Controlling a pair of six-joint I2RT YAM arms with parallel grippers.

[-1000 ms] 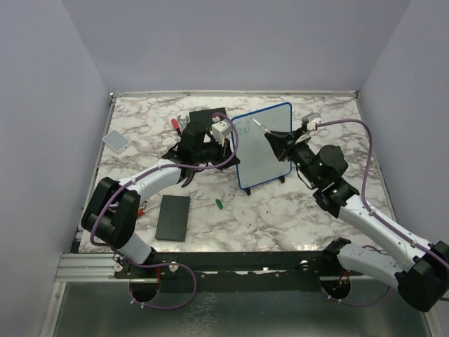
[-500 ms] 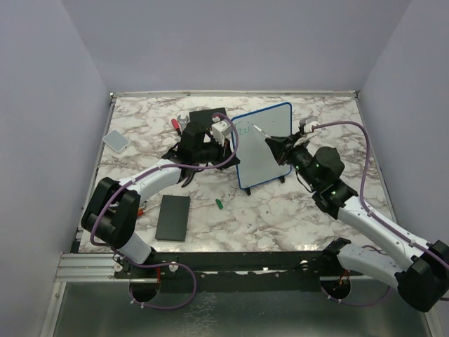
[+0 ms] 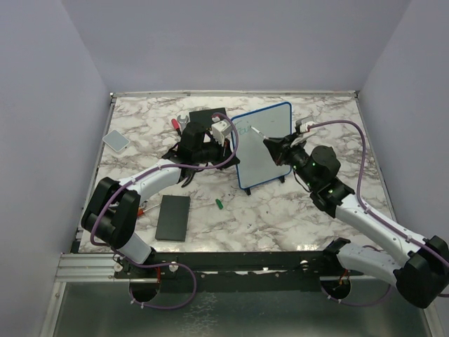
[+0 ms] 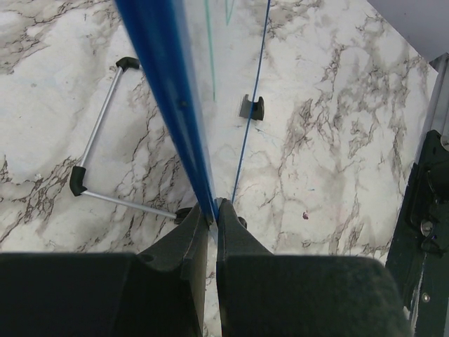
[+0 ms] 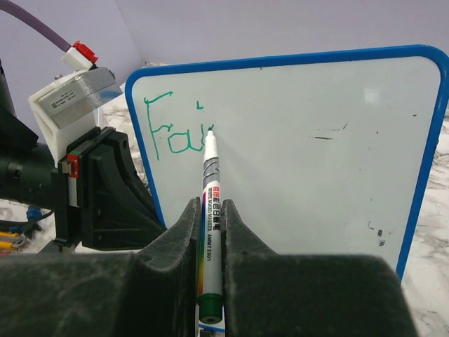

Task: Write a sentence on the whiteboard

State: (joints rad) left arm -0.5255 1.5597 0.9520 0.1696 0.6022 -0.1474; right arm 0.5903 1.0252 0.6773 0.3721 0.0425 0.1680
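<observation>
We are early in the writing. Our right tool [image 5: 210, 208] is clenched on a marker [image 5: 210, 172], and the tip, straight ahead of the tool, touches the whiteboard [image 5: 330, 161] near its upper left corner. Of the sentence [image 5: 170, 135] we can read only three green letters, "Fai", lying just left of the tip, and the pen sits at the end of the third. To the right of the tip and below it the white face is blank, save a few small dark specks. So we judge that nearly the whole sentence is left to write.

Our left tool [image 4: 212, 209] is clamped on the board's blue edge, which runs up and away from between its fingers. The board stands upright between the two tools, its feet on the counter [image 3: 280, 210].

The counter is marble-patterned, white with dark veins. Near the left arm lie a flat black slab [image 3: 173, 216] and a small green cap [image 3: 219, 203], well apart from both tools. Plain lilac walls [image 3: 42, 105] close in three sides.
</observation>
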